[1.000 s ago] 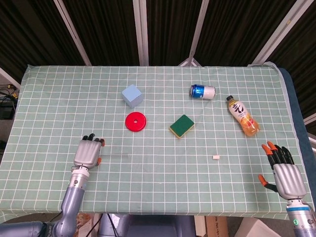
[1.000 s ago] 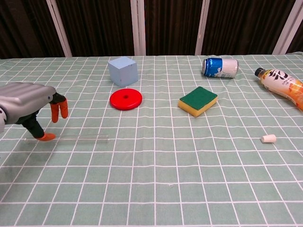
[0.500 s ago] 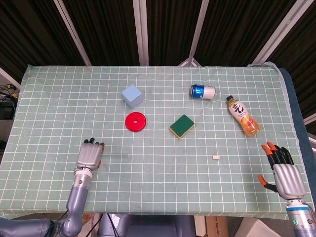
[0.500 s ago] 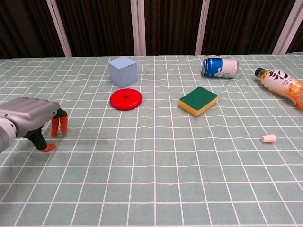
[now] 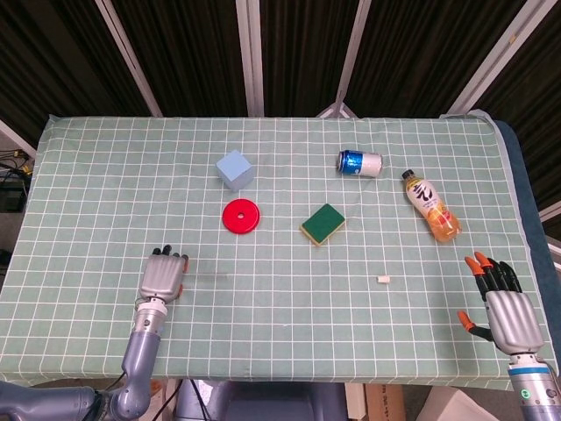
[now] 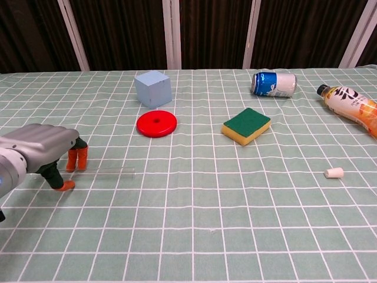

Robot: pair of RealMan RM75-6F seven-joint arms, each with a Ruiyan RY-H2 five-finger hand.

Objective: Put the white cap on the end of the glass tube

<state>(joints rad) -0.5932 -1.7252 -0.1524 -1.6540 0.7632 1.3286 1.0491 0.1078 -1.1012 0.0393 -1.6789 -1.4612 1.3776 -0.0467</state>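
The clear glass tube (image 6: pixel 106 171) lies flat on the checked cloth at the left; in the head view the tube (image 5: pixel 207 277) is only faint. My left hand (image 6: pixel 41 153) hangs over its left end, fingers (image 6: pixel 76 159) down on the far side and thumb on the near side. The tube rests on the cloth between them and I see no grip on it. From above, the left hand (image 5: pixel 162 276) shows knuckles up. The small white cap (image 6: pixel 334 173) lies alone at the right, also visible in the head view (image 5: pixel 382 279). My right hand (image 5: pixel 504 303) is held open near the table's right front corner, well clear of the cap.
A red disc (image 6: pixel 156 124) and a blue cube (image 6: pixel 153 88) sit behind the tube. A green-and-yellow sponge (image 6: pixel 246 125) is mid-table. A blue can (image 6: pixel 274 84) and an orange drink bottle (image 6: pixel 351 106) lie on their sides at the back right.
My left hand has drawn back toward the near edge and sunk lower, its fingers now straddling the tube's left end. The tube, the cap and the right hand have not moved.
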